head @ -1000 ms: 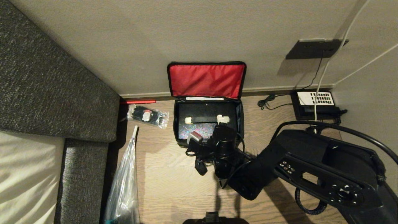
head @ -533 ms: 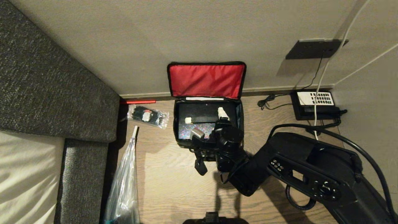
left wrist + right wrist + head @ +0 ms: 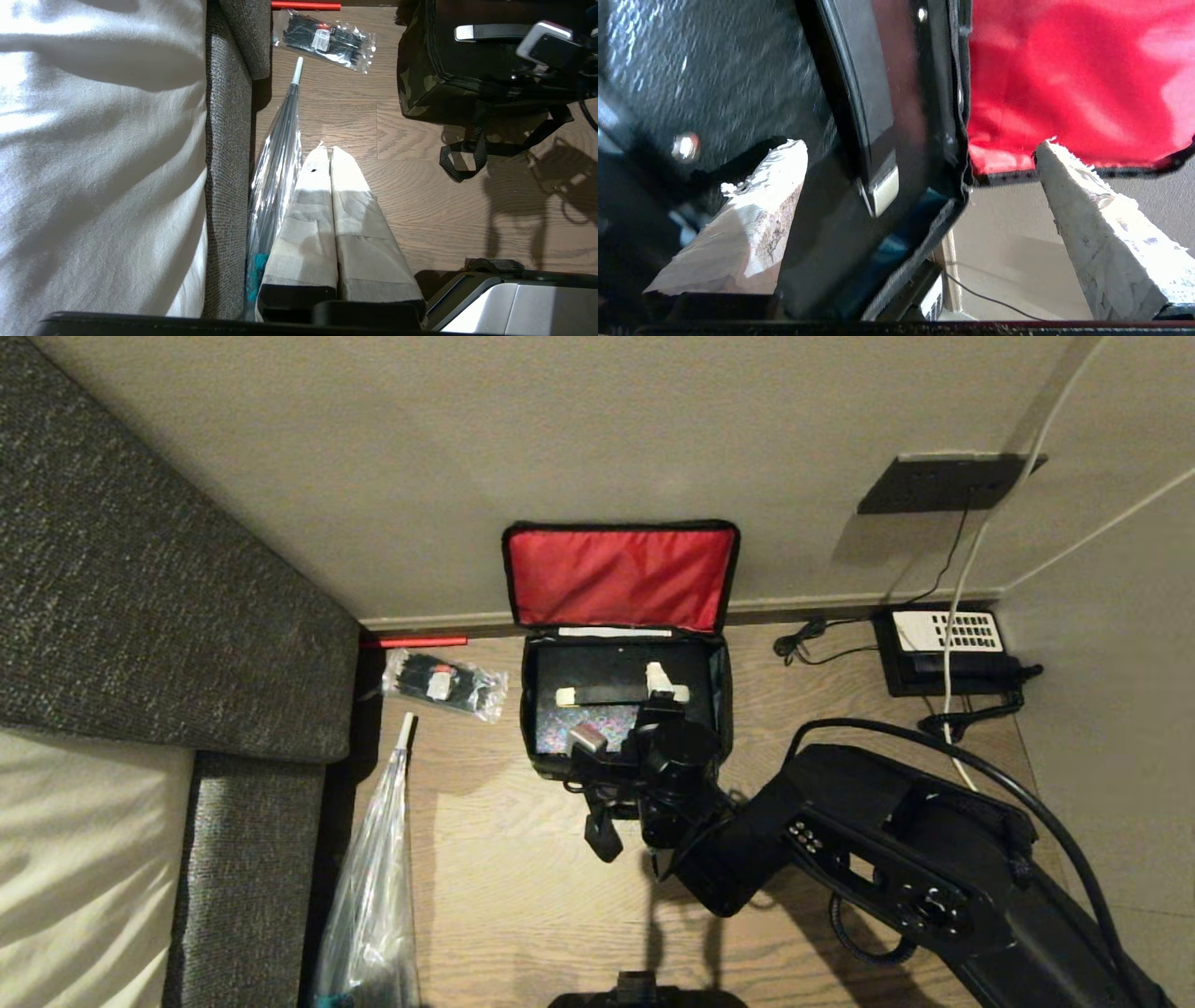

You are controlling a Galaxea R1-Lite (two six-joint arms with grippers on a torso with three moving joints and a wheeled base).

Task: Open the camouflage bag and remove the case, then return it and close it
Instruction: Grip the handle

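The camouflage bag stands open on the wood floor, its red-lined lid leaning back against the wall. The black case lies inside it, a black handle with silver ends across its top. My right gripper hangs open over the handle's right end, holding nothing. In the right wrist view its taped fingers straddle the handle's silver end and the bag's rim. My left gripper is shut and held up near the sofa, away from the bag.
A clear packet of black ties lies left of the bag. A sleeved umbrella leans along the grey sofa. A black telephone and cables sit in the right corner. The bag's strap trails on the floor.
My right forearm has swung left and lower in the head view and the wrist has turned. The open gripper has edged slightly back over the handle's right end. The bag and case have not moved.
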